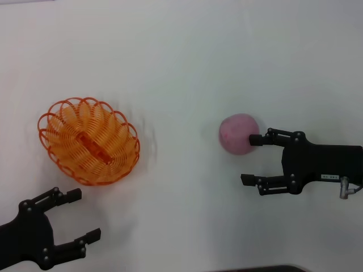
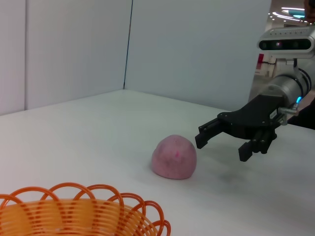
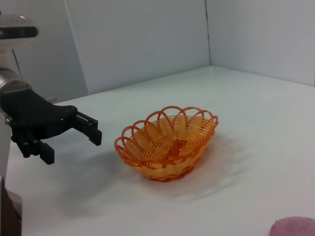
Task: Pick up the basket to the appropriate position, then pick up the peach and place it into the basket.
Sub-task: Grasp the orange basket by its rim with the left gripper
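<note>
Only a sliver of the peach (image 3: 294, 226) shows in the right wrist view, cut off at the frame's edge, and the left wrist view catches just the far rim of the basket (image 2: 83, 209). From the head view the basket (image 1: 89, 141) sits empty on the white table (image 1: 181, 62) on the robot's left side, its long axis running diagonally from far-left to near-right. The left gripper (image 1: 78, 215) hovers just near of it, fingers spread wide and holding nothing, apart from the rim. Across the table, well away from the basket, the peach (image 1: 239, 134) rests on the surface. The right gripper (image 1: 250, 160) is beside it, jaws wide open, with one fingertip (image 1: 254, 139) at the peach's side; it looks to be touching, though I can't be sure.
</note>
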Available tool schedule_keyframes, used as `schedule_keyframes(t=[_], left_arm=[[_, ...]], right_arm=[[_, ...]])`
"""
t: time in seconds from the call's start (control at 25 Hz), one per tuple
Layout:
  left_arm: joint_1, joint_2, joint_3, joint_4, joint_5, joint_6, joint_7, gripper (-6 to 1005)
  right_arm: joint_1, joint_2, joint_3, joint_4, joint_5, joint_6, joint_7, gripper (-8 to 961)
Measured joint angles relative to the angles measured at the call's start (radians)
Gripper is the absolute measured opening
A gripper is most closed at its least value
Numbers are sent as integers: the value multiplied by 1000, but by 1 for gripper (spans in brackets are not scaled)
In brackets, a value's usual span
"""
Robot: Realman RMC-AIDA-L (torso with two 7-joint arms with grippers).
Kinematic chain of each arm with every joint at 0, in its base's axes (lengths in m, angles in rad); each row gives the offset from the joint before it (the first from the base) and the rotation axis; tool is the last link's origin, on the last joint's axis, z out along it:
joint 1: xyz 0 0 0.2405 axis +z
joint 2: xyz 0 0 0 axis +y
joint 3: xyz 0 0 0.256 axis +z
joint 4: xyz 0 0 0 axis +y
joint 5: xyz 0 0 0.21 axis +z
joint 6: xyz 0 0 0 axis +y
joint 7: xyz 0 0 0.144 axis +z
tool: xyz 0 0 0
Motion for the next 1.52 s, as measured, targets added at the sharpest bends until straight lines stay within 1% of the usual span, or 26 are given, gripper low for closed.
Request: schedule_keyframes(t=[0.64,0.76,0.88,1.04,1.12,1.28,1.52], left_arm=[[0,0,-4,0,5,2,-5,841],[0,1,-15,0,-1,8,-40,841],[-12,8,-26,6,-4,11,-171,841],[-52,33,-40,12,1,9,-443,840],[-68,43,-47,13,4,8,-543,840],[-91,60,-84,14,5,13,-657,840],[-97,68,-136,22,-1,12,-715,839]], right_arm=[[2,0,-3,1,3,0,-4,928],[3,0,0,3,5,0,-4,928],[4,0,3,3,6,-1,1,928],[5,0,3,3,6,-2,2,928],[7,0,3,3,6,-3,2,928],[11,0,3,3,6,-8,3,928],[14,0,3,3,6,-8,4,929]])
